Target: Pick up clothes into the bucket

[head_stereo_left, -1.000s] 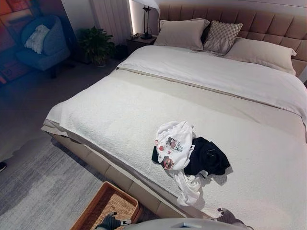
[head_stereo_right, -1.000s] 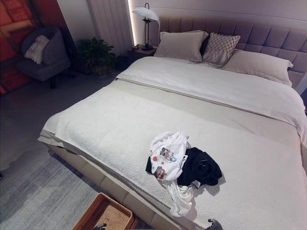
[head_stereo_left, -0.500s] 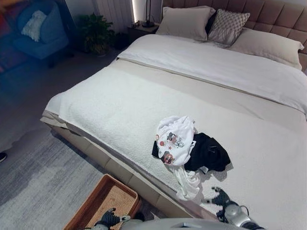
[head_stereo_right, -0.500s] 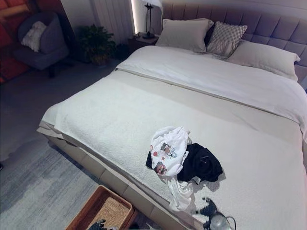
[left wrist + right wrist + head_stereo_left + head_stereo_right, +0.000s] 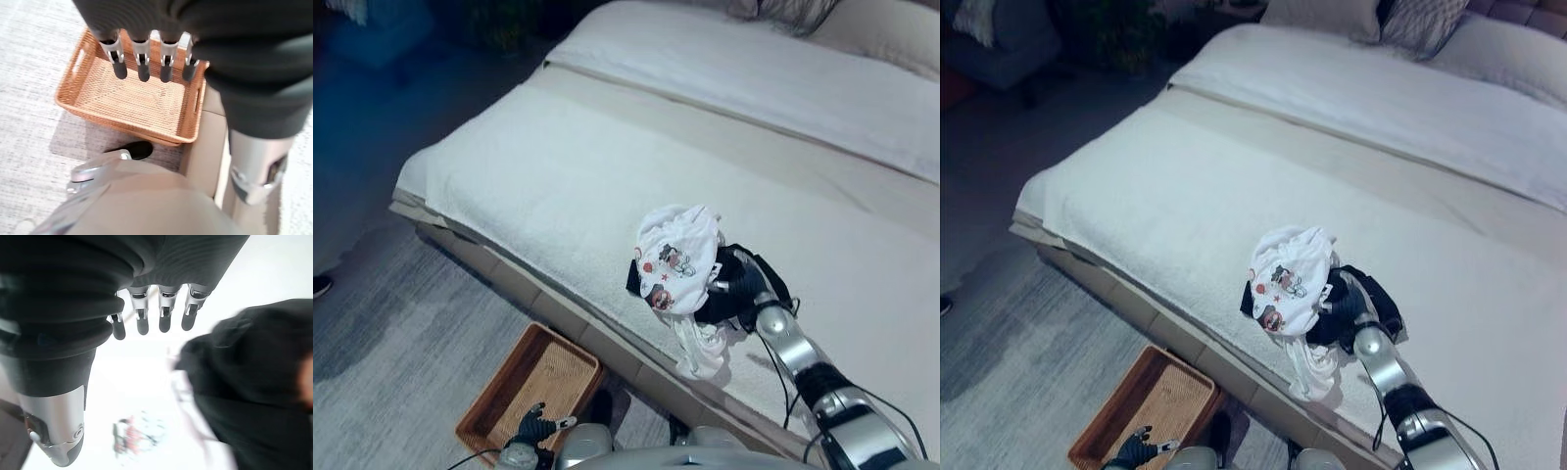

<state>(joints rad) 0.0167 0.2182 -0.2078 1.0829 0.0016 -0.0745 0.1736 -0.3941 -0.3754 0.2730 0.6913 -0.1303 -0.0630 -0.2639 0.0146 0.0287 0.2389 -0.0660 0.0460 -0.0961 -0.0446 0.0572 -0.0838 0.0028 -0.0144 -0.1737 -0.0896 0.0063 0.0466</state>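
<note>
With fingers straight and open, the right hand [image 5: 740, 286] hovers over the black garment [image 5: 770, 289] beside the white printed shirt [image 5: 677, 257] near the bed [image 5: 558, 186] edge, so a shallow grasp might drag either off, missing the wicker basket [image 5: 530, 386] below the open left hand [image 5: 535, 427].

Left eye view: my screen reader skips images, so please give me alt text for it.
The robot's right hand reaches over a crumpled black garment beside a white printed garment near the edge of a wide white bed. A woven brown rectangular basket sits on the grey floor below, the left hand hanging above it.
</note>
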